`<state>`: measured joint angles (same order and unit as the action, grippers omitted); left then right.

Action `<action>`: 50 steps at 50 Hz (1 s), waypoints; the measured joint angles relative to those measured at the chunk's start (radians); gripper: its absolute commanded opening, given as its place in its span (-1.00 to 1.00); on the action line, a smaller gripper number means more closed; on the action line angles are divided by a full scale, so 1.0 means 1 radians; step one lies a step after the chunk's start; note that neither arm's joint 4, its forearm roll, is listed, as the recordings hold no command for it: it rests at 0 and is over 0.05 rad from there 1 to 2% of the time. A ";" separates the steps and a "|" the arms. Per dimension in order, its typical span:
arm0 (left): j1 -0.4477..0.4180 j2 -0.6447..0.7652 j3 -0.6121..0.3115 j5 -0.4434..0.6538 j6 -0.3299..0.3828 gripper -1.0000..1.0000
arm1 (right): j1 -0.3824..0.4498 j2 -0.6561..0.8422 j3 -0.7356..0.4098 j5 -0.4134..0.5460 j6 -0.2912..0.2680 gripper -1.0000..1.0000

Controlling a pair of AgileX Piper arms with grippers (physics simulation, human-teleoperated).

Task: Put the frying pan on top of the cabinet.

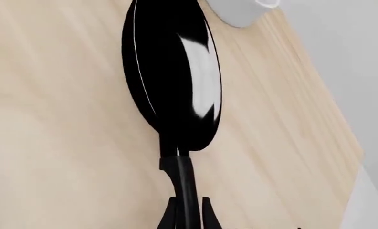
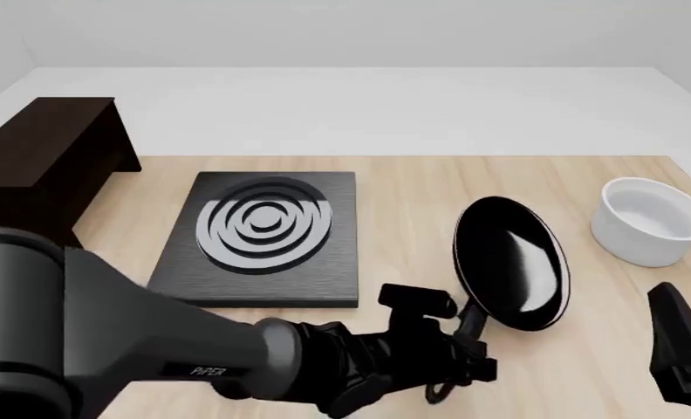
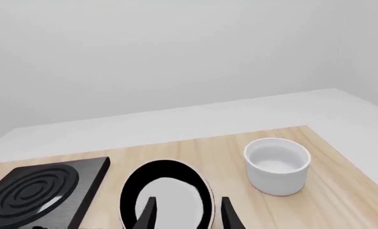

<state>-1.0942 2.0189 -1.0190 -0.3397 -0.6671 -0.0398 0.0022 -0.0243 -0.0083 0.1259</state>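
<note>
Left tool (image 2: 468, 336), reaching in from the left across the front of the tabletop (image 2: 404, 188), clenched on the long thin handle of the frying pan (image 2: 511, 262); in the left wrist view the two dark fingers (image 1: 170, 217) flank the handle on either side. The glossy black pan sits near the middle-right of the light wooden tabletop, its bowl showing a bright reflection, between the square black burner plate (image 2: 270, 236) with silver rings on its left and the white round bowl (image 2: 648, 218) on its right, apart from both. Dark brown cabinet (image 2: 43, 153) at the far left edge, well apart from the pan, its flat top bare. Right tool (image 3: 185, 214) at the lower right of the front view, released, its fingers spread and gripping nothing, pointing toward the pan.
</note>
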 measured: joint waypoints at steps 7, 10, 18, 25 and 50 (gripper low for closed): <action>0.020 -0.044 0.045 -0.016 0.007 -1.00 | 0.001 -0.001 0.002 -0.001 -0.003 1.00; 0.027 -0.071 0.062 -0.018 0.014 -1.00 | 0.002 -0.001 0.002 -0.001 -0.005 1.00; 0.044 -0.148 0.104 -0.018 0.026 -1.00 | 0.003 0.000 0.000 0.001 -0.009 1.00; 0.065 -0.215 0.133 -0.015 0.037 -1.00 | 0.004 -0.001 0.003 0.000 -0.011 1.00; 0.161 -0.473 0.202 0.050 0.088 -1.00 | 0.006 -0.002 0.014 -0.009 -0.016 1.00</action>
<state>-0.9329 1.5464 -0.8173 -0.2900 -0.5791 -0.0333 0.0006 -0.0101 -0.0171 0.1097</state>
